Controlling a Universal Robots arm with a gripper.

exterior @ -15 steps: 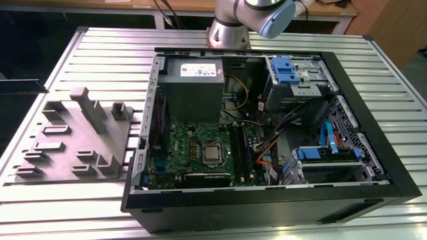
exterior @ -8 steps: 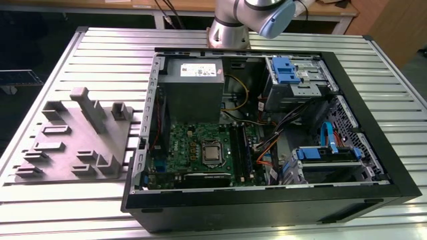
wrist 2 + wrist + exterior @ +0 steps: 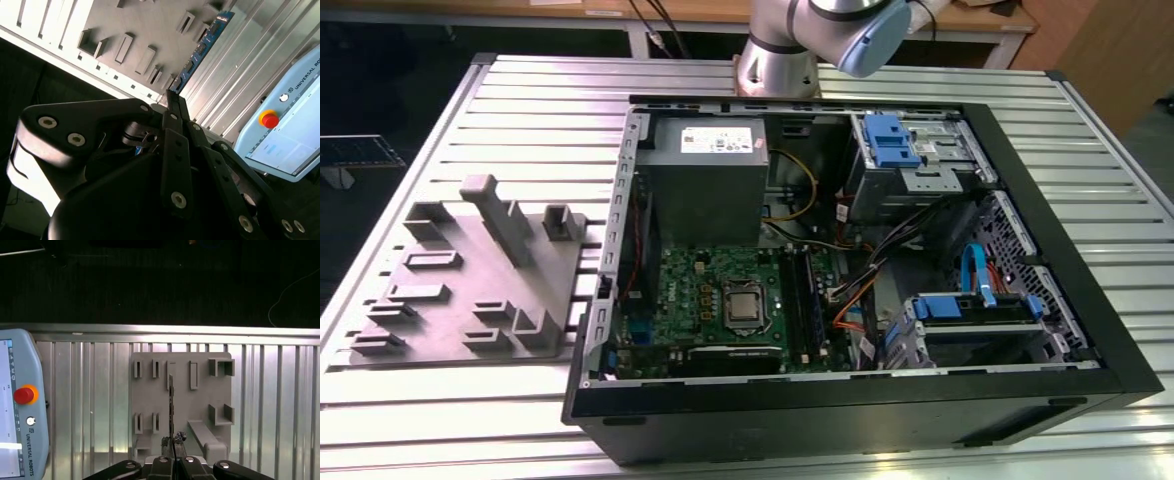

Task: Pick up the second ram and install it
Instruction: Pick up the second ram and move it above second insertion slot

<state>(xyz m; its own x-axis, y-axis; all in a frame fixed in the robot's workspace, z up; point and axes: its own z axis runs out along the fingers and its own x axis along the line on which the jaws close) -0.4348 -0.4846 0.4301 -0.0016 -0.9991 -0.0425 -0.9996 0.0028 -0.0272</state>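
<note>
Grips the second ram (image 3: pixel 171 400) edge-on in a closed gripper (image 3: pixel 172 441), above the grey plastic tray (image 3: pixel 200 400), seen in the first wrist view. Finds that tray at nine o'clock of the open computer case (image 3: pixel 854 400) in the exterior view.

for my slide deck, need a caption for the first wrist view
Pincer gripping the second ram edge-on, grey tray and slatted table beyond
</note>
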